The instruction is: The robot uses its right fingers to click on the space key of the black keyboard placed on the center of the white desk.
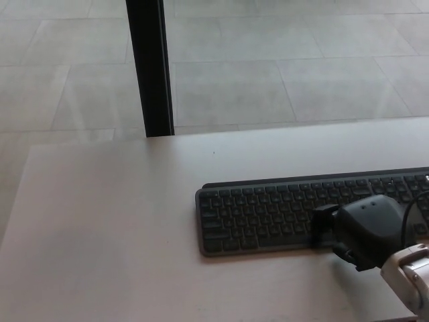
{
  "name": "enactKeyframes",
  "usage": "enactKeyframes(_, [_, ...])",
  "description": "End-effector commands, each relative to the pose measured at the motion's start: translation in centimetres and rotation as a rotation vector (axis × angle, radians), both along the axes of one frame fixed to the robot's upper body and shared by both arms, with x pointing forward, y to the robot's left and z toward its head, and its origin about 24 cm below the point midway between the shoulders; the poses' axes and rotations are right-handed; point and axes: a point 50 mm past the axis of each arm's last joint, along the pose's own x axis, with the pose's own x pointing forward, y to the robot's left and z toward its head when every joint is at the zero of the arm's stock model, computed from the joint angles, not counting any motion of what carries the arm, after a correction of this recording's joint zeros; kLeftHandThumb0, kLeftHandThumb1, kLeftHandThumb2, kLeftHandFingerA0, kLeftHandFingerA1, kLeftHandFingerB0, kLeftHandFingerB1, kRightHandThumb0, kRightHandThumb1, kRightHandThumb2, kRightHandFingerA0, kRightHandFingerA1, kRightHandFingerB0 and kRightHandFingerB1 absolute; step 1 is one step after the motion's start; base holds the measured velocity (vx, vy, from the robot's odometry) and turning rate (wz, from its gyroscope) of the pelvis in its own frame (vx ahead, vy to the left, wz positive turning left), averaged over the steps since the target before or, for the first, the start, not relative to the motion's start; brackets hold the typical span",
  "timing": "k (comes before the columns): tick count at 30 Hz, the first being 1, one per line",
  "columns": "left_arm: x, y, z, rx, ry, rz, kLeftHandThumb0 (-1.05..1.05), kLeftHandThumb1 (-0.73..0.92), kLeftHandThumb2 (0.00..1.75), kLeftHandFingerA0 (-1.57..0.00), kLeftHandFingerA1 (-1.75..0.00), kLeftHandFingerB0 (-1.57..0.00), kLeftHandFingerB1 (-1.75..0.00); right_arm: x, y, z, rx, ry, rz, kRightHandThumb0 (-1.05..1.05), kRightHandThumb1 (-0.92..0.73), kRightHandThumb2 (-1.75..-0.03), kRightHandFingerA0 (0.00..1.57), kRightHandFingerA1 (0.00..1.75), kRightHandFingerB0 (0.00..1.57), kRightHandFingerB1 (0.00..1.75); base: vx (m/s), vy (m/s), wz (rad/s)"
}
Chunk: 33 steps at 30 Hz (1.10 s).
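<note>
The flat black rectangular keyboard (295, 213) lies on the white table (100, 221) with its long axis from 9 to 3 o'clock, and the black right hand (358, 229) covers its near row – the fingers (324, 227) point to 9 o'clock, spread or pressed together I cannot tell.

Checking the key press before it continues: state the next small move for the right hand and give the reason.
Probably a short press straight down. The black right hand hangs over the near row of the flat black keyboard on the white desk, fingertips at the front edge where the space key lies; contact cannot be seen.
</note>
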Motion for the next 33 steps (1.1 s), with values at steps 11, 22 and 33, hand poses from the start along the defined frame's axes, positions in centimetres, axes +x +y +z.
enactKeyframes(11, [0.1,0.8,1.0,0.046,-0.026,0.011,-0.48,0.55,0.57,-0.99,-1.35,-0.78,-0.62,-0.9,-1.1,-1.2,-0.067,0.084,0.001,-0.25,-0.59,-0.60,0.81,1.56,0.72,0.62,0.00,0.000,0.00])
enactKeyframes(22, [0.1,0.7,0.8,0.043,0.001,0.003,-0.51,0.55,0.58,-0.85,-1.13,-0.68,-0.58,-1.2,-1.6,-1.6,-0.065,0.107,0.001,-0.38,-0.43,-0.82,0.93,1.22,0.82,0.77,0.00,0.000,0.00])
enactKeyframes(33, [-0.4,0.7,0.6,0.031,-0.010,0.003,-0.50,0.56,0.62,-0.92,-1.60,-0.75,-0.63,3.0,-1.9,7.7,0.020,-0.120,-0.020,-0.31,-0.45,-0.83,0.94,1.16,0.68,0.71,0.00,0.000,0.00])
